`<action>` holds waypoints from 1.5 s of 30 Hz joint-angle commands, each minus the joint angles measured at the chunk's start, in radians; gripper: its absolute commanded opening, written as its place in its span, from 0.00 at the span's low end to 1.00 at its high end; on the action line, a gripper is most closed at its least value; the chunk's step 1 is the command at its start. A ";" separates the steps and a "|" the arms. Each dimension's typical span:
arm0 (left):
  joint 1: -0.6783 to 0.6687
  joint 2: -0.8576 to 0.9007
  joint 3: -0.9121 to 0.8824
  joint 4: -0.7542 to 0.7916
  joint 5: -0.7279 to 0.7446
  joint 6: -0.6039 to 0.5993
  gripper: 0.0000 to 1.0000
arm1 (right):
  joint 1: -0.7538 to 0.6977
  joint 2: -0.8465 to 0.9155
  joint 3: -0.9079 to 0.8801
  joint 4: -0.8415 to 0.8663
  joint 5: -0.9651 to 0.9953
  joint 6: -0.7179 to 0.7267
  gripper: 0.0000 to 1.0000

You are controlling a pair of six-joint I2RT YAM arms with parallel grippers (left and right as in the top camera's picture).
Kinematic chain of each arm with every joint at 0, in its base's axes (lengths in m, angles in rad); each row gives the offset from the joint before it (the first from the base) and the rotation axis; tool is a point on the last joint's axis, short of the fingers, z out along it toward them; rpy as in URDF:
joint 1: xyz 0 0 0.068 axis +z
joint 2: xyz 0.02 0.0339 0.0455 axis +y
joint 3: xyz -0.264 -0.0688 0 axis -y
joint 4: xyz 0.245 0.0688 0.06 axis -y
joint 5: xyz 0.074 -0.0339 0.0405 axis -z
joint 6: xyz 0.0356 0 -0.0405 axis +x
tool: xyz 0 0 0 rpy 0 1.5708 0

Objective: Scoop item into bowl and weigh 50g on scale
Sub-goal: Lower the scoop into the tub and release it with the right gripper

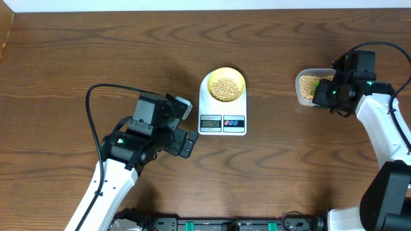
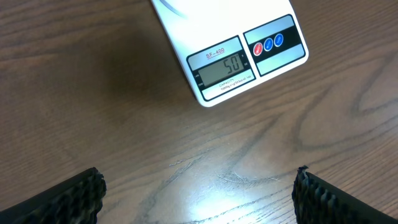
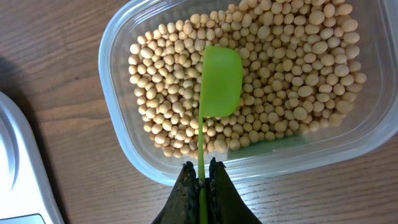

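The pale yellow bowl [image 1: 223, 84] sits on the white scale [image 1: 222, 119] at the table's middle and holds a heap of tan beans [image 1: 224, 88]. The scale's display [image 2: 222, 66] reads 50. My left gripper [image 1: 184, 126] hovers open just left of the scale, its fingers [image 2: 74, 196] wide apart over bare wood. My right gripper [image 3: 200, 169] is shut on the thin handle of a green scoop [image 3: 220, 81]. The scoop's empty bowl rests over the beans [image 3: 273, 68] in the clear tub [image 3: 124, 37] at the right.
The clear plastic tub [image 1: 308, 88] stands right of the scale, under my right gripper. A black cable [image 1: 96, 96] attached to my left arm loops above the table. A corner of the scale [image 3: 15, 162] shows at the left of the right wrist view.
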 commanded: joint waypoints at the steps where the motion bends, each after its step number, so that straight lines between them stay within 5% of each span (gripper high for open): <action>1: 0.004 0.002 -0.001 0.001 -0.006 -0.002 0.98 | -0.005 0.001 0.004 -0.003 -0.019 0.023 0.07; 3: 0.004 0.002 -0.001 0.001 -0.006 -0.002 0.98 | -0.005 0.001 0.004 -0.003 -0.019 0.023 0.15; 10: 0.004 0.002 -0.001 0.001 -0.006 -0.002 0.98 | -0.005 0.001 0.004 -0.002 -0.018 0.023 0.19; 23: 0.004 0.002 -0.001 0.000 -0.006 -0.002 0.98 | -0.005 -0.020 0.007 -0.002 -0.011 0.008 0.99; 45: 0.004 0.002 -0.001 0.000 -0.006 -0.002 0.98 | -0.023 -0.268 0.007 -0.135 -0.010 -0.120 0.99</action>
